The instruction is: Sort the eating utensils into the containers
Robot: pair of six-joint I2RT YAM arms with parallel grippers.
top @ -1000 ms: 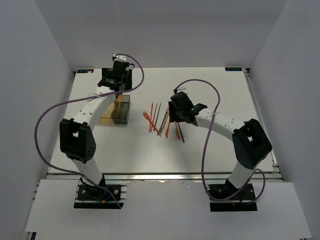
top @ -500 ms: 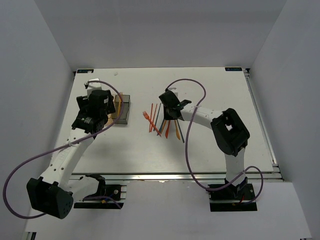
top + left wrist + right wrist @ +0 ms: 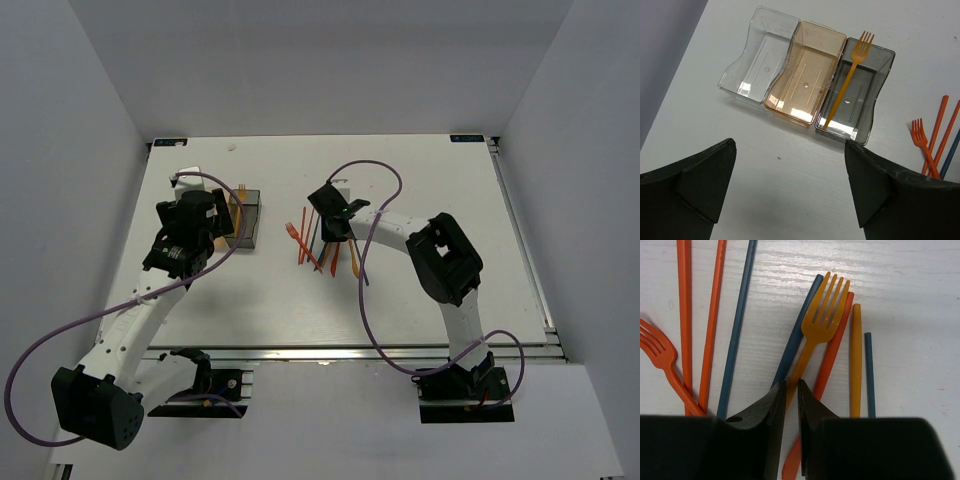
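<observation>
The containers [image 3: 805, 75] are three joined bins: clear, tan-orange and dark grey [image 3: 867, 107]. One yellow-orange fork [image 3: 850, 75] leans in the dark grey bin. My left gripper [image 3: 790, 185] hangs open on the near side of the bins, with nothing between its jaws. The other eating utensils [image 3: 325, 245] lie fanned out on the table: orange sticks [image 3: 685, 315], an orange fork [image 3: 662, 357], blue sticks [image 3: 740, 325], a red knife [image 3: 832, 355] and a yellow stick [image 3: 855, 360]. My right gripper [image 3: 791, 382] is down in this pile, not yet shut, around the handle of a yellow-orange fork [image 3: 824, 315].
The white table [image 3: 430, 190] is walled by pale panels on three sides. Purple cables loop over both arms. The bins [image 3: 243, 222] stand left of centre, about a hand's width from the utensil pile.
My left arm pulled back from over the bins toward the near left, still open. My right gripper shifted left over the pile and narrowed around the fork's handle.
</observation>
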